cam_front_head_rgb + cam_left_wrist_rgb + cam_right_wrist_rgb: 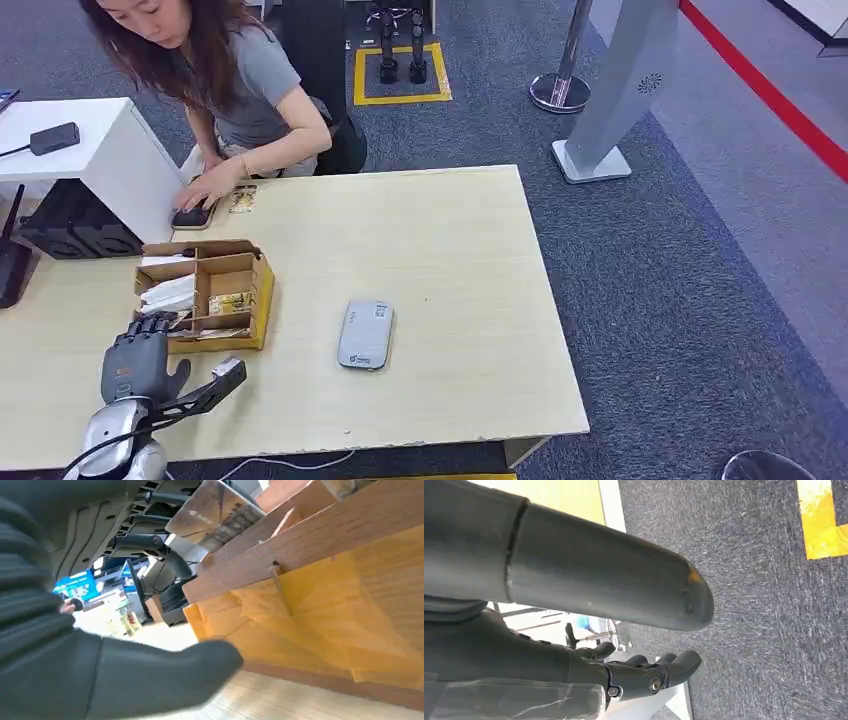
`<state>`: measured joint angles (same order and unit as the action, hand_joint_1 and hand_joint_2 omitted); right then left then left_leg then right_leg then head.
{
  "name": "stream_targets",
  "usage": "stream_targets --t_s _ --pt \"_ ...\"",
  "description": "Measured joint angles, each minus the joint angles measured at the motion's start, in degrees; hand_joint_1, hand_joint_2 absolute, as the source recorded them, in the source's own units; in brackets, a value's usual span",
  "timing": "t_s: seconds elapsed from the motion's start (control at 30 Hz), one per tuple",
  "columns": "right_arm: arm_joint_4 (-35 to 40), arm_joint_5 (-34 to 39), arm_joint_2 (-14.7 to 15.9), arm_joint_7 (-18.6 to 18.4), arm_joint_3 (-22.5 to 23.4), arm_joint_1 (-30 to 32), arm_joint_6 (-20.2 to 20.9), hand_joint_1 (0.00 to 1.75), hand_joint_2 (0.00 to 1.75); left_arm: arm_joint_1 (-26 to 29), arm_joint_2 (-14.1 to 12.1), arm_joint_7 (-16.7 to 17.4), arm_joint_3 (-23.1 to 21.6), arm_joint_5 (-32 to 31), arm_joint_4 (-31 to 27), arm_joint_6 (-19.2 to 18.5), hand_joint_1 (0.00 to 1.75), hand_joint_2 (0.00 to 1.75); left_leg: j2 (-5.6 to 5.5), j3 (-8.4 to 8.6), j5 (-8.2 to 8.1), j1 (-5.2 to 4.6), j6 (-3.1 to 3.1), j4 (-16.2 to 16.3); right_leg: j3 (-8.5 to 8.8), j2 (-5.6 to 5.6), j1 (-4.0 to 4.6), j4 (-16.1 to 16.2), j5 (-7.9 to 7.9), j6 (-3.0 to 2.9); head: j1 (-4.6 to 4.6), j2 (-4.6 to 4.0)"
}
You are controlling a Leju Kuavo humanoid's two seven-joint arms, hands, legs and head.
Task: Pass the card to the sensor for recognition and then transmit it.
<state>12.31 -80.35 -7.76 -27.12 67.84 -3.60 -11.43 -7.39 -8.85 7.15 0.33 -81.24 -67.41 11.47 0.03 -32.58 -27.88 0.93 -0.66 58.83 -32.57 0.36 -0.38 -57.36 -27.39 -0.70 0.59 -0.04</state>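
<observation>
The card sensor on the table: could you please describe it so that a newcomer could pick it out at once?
Start from the light wooden table and look at its open middle, to the right of the compartmented cardboard box. There a flat silver-grey rounded-rectangle card sensor lies by itself. Unlike the brown box and the dark device under the person's hand, it is pale, smooth and stands apart from everything.

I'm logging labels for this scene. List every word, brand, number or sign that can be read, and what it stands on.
None can be read.
Grey sensor: small marks at both ends, too small to read.
Cards in the cardboard box: printed, blurred.
Shiny card by the left robot hand: faint white mark, unreadable.
Yellow floor marking: a plain outline without text.
</observation>
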Motion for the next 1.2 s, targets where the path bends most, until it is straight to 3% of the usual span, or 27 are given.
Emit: stream_targets --t_s 0.07,0.13,0.23,0.27,0.3,0.33,0.5,0.57,0.63,1.2 --pt "0.0 0.0 0.0 0.0 0.0 0.0 0.0 0.0 0.0 0.0 0.0 0.0 0.0 0.0 0.0 0.0 0.68 1.75 0.0 0.01 0.0 0.0 0.0 0.0 0.0 0.01 0.0 0.0 0.0 0.0 0.02 0.0" --pt "0.0 0.0 0.0 0.0 0.0 0.0 0.0 0.0 0.0 0.0 0.0 0.0 0.0 0.0 0.0 0.2 1.61 1.75 0.0 0.01 0.0 0.0 0.0 0.0 0.0 0.01 0.0 0.0 0.0 0.0 0.02 0.0" --pt "0.0 0.0 0.0 0.0 0.0 0.0 0.0 0.0 0.0 -0.1 0.0 0.0 0.0 0.0 0.0 0.3 1.75 1.75 0.0 0.01 0.0 0.0 0.0 0.0 0.0 0.0 0.0 0.0 0.0 0.0 0.02 -0.02" --pt "0.0 0.0 0.0 0.0 0.0 0.0 0.0 0.0 0.0 -0.1 0.0 0.0 0.0 0.0 0.0 0.3 1.59 1.75 0.0 0.01 0.0 0.0 0.0 0.0 0.01 -0.02 0.0 0.0 0.0 0.0 0.0 0.0" --pt "0.0 0.0 0.0 0.0 0.0 0.0 0.0 0.0 0.0 -0.1 0.0 0.0 0.0 0.0 0.0 0.3 0.4 1.75 -0.02 0.01 0.0 0.0 0.0 0.0 0.01 -0.03 0.0 0.0 0.0 0.0 0.0 0.0" --pt "0.0 0.0 0.0 0.0 0.0 0.0 0.0 0.0 0.0 -0.1 0.0 0.0 0.0 0.0 0.0 0.4 0.0 1.75 -0.03 0.01 0.0 -0.01 0.0 0.0 0.02 -0.04 0.0 0.0 0.0 0.0 0.02 -0.02" --pt "0.0 0.1 0.0 0.7 0.0 0.0 0.1 0.0 0.0 0.1 0.0 0.0 0.0 -0.4 0.0 0.9 0.0 1.75 -0.01 0.03 0.03 0.0 -0.03 0.0 0.0 -0.03 0.0 0.0 0.02 -0.01 0.0 -0.02" --pt "0.0 1.4 -0.1 5.7 0.0 -0.2 0.0 0.0 0.0 -0.5 -0.5 0.1 0.0 -1.2 -1.3 0.3 0.0 1.75 -0.01 -0.06 0.07 0.07 -0.04 0.0 -0.07 -0.03 0.04 0.0 0.07 -0.04 0.0 0.0" --pt "-0.1 1.7 -0.2 7.4 0.0 -0.8 -0.1 0.0 0.0 -2.0 -1.1 0.1 0.0 -1.3 -2.8 -1.1 0.0 1.75 -0.02 -0.04 0.07 0.04 -0.03 0.0 -0.04 -0.04 0.03 0.0 0.07 -0.04 0.0 0.0" --pt "-0.2 2.1 -0.4 8.2 0.0 -1.4 0.0 0.0 0.0 -2.8 -1.9 0.1 0.0 -3.3 -6.3 0.4 0.0 1.75 -0.01 -0.05 0.04 0.04 -0.04 0.0 -0.06 -0.02 0.02 0.0 0.04 -0.04 0.02 0.0"
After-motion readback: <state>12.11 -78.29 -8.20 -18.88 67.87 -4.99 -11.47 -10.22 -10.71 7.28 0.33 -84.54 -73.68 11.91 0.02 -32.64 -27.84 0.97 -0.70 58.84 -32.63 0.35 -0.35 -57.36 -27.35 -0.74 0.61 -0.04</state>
